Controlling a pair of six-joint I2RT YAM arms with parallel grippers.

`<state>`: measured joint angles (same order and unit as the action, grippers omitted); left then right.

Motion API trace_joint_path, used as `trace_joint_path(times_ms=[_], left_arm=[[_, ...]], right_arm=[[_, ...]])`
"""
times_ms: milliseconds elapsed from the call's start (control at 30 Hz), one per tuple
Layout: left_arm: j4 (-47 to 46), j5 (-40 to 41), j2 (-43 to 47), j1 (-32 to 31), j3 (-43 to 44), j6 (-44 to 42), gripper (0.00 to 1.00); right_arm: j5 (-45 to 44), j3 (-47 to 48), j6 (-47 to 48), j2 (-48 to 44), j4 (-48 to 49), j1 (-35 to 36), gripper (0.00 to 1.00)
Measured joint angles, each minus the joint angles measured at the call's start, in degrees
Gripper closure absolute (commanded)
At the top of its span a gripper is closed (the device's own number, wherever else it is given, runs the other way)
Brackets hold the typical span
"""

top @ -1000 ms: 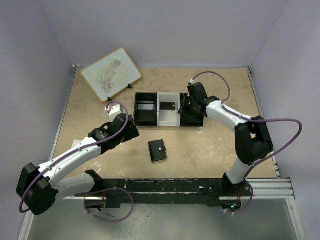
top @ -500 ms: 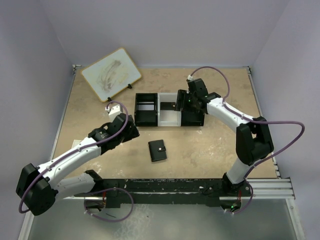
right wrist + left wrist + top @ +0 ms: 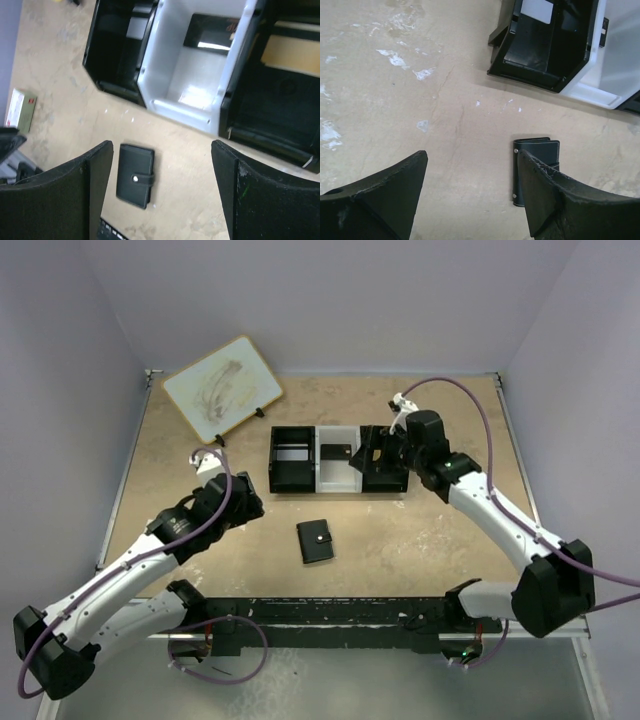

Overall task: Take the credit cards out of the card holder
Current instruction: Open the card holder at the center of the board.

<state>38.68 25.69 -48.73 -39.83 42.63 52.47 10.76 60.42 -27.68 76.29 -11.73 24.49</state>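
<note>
Black-and-white tray — dark card in white middle bay | card holder snapped shut | left tool, right tool both released

We find the tray lying across the middle of the bench, toward the back, with a card in its middle compartment. In front of the tray, apart from it, lies the wallet. Behind and left of the tray, a board stands at the back left corner. A box lies left of the tray. The left pincer hangs left of the wallet, and the right pincer hangs over the tray's right compartment.
</note>
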Motion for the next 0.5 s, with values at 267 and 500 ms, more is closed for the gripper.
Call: trace_joint_path(times_ms=[267, 500], left_arm=[[1.51, 0.81, 1.75, 0.0, -0.17, -3.06, 0.29], [0.96, 0.5, 1.46, 0.0, -0.17, -6.38, 0.36]], right_arm=[[0.5, -10.38, -5.57, -6.54, 2.54, 6.93, 0.21], [-7.52, -12.57, -12.31, -6.16, 2.27, 15.65, 0.25]])
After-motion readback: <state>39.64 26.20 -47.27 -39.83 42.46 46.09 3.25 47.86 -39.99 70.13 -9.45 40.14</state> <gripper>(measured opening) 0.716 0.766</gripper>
